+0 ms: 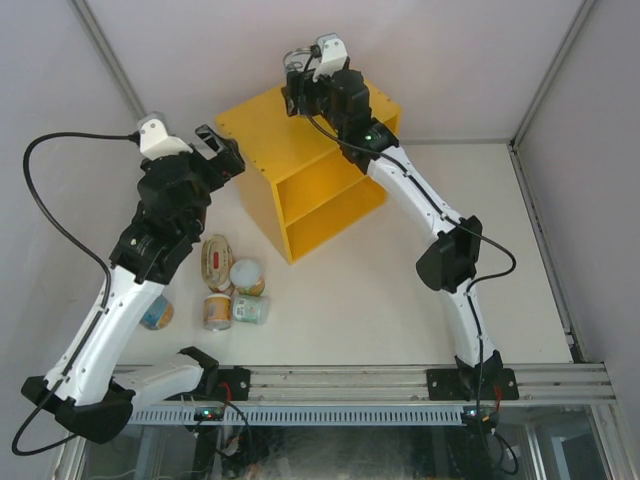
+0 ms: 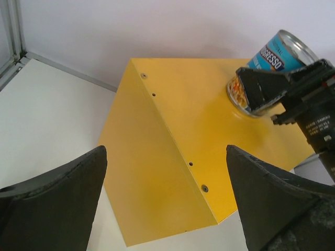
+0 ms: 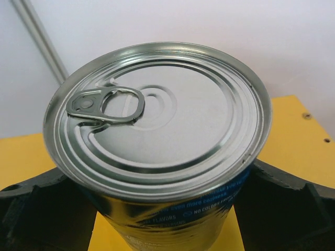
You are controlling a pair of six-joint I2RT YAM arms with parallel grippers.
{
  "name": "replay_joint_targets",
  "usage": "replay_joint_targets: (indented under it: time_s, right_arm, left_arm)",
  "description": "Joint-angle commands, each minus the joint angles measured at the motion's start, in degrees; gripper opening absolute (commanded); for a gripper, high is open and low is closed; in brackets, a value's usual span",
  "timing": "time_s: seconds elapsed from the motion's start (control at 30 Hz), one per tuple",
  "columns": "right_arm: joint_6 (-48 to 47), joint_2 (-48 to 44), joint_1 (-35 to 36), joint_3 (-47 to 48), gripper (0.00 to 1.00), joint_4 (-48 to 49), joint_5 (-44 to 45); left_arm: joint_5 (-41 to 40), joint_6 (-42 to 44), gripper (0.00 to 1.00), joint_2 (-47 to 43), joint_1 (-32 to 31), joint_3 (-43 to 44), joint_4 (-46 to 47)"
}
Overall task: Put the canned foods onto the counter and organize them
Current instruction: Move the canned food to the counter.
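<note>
A tall blue-labelled can (image 3: 157, 136) with a pull-tab lid sits between the fingers of my right gripper (image 3: 167, 209), which is shut on its sides. In the left wrist view this can (image 2: 277, 57) is tilted, with its base at the far part of the yellow counter's (image 2: 178, 104) flat top; I cannot tell whether it touches. My left gripper (image 2: 167, 198) stands open and empty, above the table at the counter's left side. In the top view, several more cans lie on the table by the left arm: an oval tin (image 1: 216, 262) and small round cans (image 1: 247, 275).
The counter (image 1: 290, 140) stands at the back middle with its open shelves facing front right. One round can (image 1: 157, 313) lies partly under the left arm. Walls close in behind and on both sides of the table.
</note>
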Motion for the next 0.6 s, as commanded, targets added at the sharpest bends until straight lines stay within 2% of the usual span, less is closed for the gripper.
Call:
replay_joint_targets:
  time_s: [0.0, 0.57]
  right_arm:
    - [-0.01, 2.74, -2.95, 4.59, 0.74, 4.89, 0.77]
    - [-0.09, 10.51, -6.31, 9.47, 0.86, 11.13, 0.21]
  left_arm:
    - [3.1, 2.99, 0.98, -0.73, 0.7, -2.1, 5.85]
    - [4.94, 2.76, 0.98, -0.98, 0.72, -6.57, 9.62]
